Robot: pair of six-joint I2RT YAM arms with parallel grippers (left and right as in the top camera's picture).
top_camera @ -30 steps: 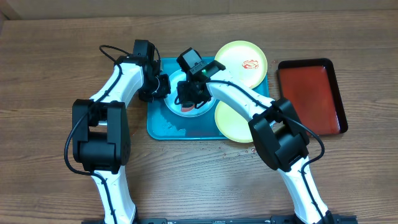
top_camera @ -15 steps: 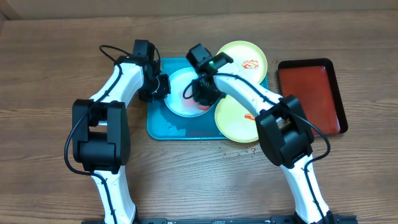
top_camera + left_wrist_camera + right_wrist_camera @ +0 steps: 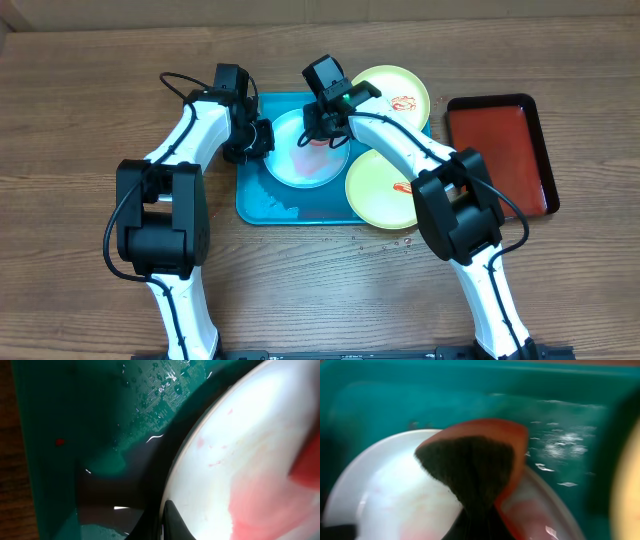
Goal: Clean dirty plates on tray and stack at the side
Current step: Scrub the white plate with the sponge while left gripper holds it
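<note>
The pale blue-white plate (image 3: 298, 160) lies on the turquoise tray (image 3: 260, 205), smeared pink. My left gripper (image 3: 262, 138) is shut on its left rim; the left wrist view shows a finger (image 3: 167, 520) over the plate's edge (image 3: 225, 460). My right gripper (image 3: 322, 128) is shut on a red sponge with a dark scouring side (image 3: 475, 455), pressed on the plate's far right part (image 3: 395, 495). Two yellow-green plates with red smears sit at the tray's far right (image 3: 392, 92) and near right (image 3: 385, 190).
A smaller red tray with a black rim (image 3: 500, 155) lies on the wooden table to the right. Water drops and a wet film cover the turquoise tray's floor (image 3: 60, 420). Small drops mark the table in front of the tray.
My right gripper has carried the sponge from the plate's middle toward its far right rim. The left gripper has stayed on the plate's left rim.
</note>
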